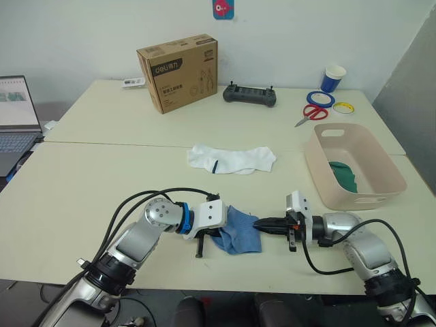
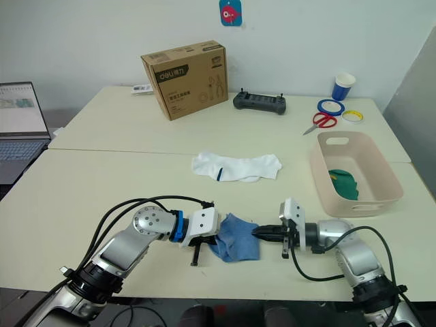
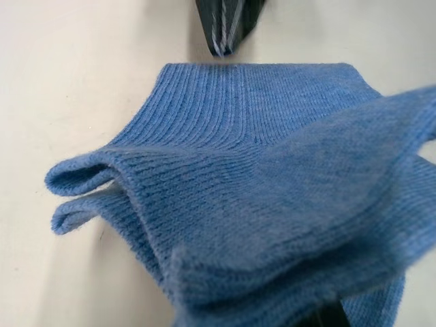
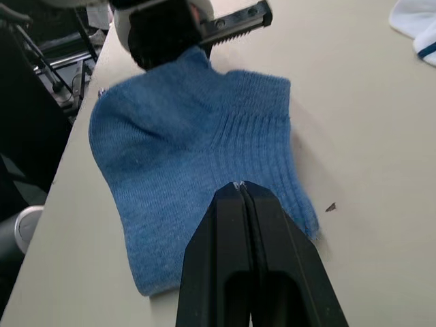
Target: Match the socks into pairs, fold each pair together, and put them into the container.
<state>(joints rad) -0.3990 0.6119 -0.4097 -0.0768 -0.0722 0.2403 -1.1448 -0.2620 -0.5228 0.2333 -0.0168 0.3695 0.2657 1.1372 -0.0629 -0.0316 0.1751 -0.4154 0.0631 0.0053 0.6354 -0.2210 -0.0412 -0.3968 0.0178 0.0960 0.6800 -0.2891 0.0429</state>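
Folding step: left claw grasps the blue socks, right claw clenched empty at their edge; next, carry to container.

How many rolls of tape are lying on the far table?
2: a blue tape roll next to the blue paper cup and above the red scissors, and a smaller yellow tape roll just to its right. Nothing appears to hide more.
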